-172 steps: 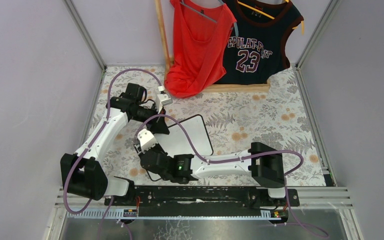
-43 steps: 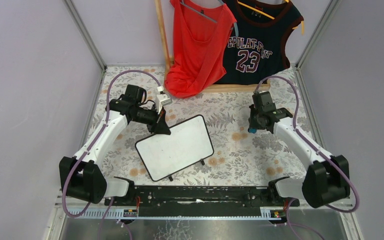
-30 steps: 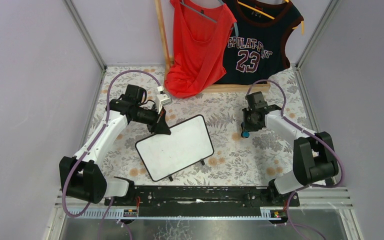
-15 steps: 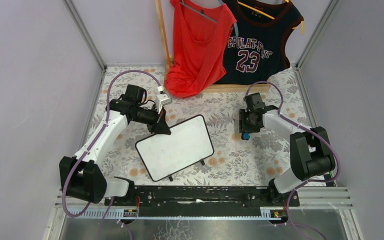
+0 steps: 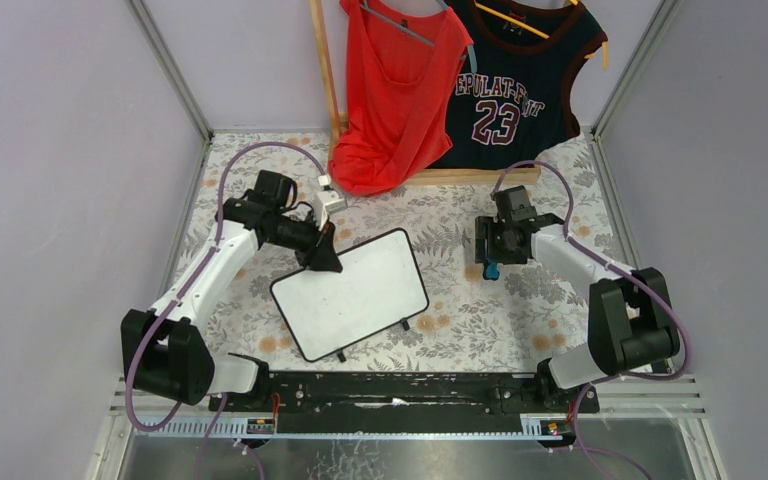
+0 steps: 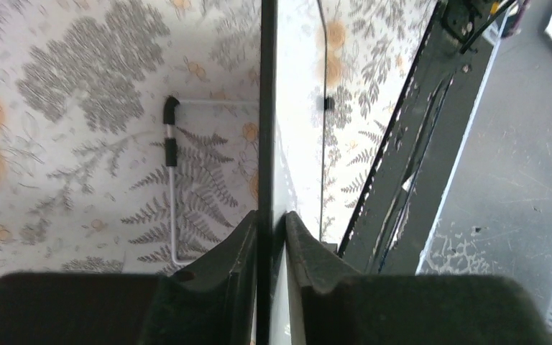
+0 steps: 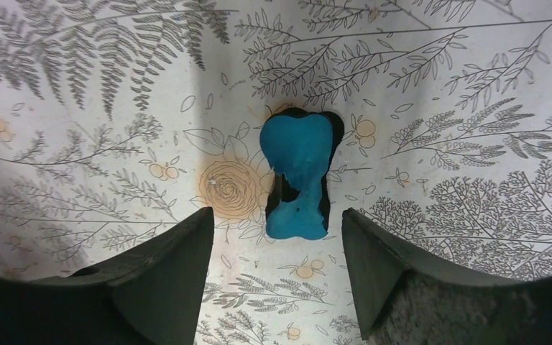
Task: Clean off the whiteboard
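Pinching the whiteboard (image 5: 350, 295): left gripper (image 6: 272, 221) is squeezing its fingers onto the board's black-framed far edge.
Board position: it is resting left of centre on the floral tablecloth (image 5: 530, 320), its face blank.
Right gripper (image 7: 277, 215): it is hovering with jaws spread wide.
Blue eraser (image 7: 298, 169): it is lying on the cloth beneath those jaws, untouched.

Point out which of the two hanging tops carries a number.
The dark jersey, hanging on the right in the top view: it shows 23 and lettering on its chest. The red top to its left is plain.
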You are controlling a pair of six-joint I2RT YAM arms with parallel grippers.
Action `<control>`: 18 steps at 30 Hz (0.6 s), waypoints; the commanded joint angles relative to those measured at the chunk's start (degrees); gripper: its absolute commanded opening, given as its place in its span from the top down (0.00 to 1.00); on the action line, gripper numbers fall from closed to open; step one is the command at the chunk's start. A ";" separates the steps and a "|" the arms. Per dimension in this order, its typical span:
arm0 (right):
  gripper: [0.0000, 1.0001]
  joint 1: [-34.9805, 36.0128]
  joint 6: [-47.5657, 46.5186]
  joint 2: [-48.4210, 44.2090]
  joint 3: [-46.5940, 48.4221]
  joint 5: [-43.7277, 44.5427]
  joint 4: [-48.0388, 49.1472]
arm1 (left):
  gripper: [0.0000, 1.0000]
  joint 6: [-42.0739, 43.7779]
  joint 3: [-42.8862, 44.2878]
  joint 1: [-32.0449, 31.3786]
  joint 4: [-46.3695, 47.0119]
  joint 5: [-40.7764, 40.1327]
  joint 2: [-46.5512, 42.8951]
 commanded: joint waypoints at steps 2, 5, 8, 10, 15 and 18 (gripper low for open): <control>0.28 -0.17 0.14 -4.50 0.25 1.22 -0.18 | 0.73 1.99 -2.60 -2.23 -5.62 -6.75 2.44; 0.28 -0.23 0.09 -4.76 0.08 1.69 -0.54 | 0.64 1.66 -1.80 -2.18 -5.67 -6.57 2.44; 0.28 -0.23 0.12 -4.84 -0.21 1.70 -0.50 | 0.56 1.61 -0.67 -2.20 -6.69 -5.94 2.54; 0.28 -0.23 0.15 -4.93 -0.41 1.66 -0.32 | 0.52 1.86 0.22 -2.19 -7.64 -5.11 2.42; 0.28 -0.23 0.23 -5.02 -0.55 1.62 -0.22 | 0.50 1.62 2.74 -2.15 -9.29 -2.64 2.13; 0.28 -0.21 0.29 -5.11 -0.62 1.57 -0.22 | 0.48 1.61 4.48 -2.19 -10.50 -1.08 1.97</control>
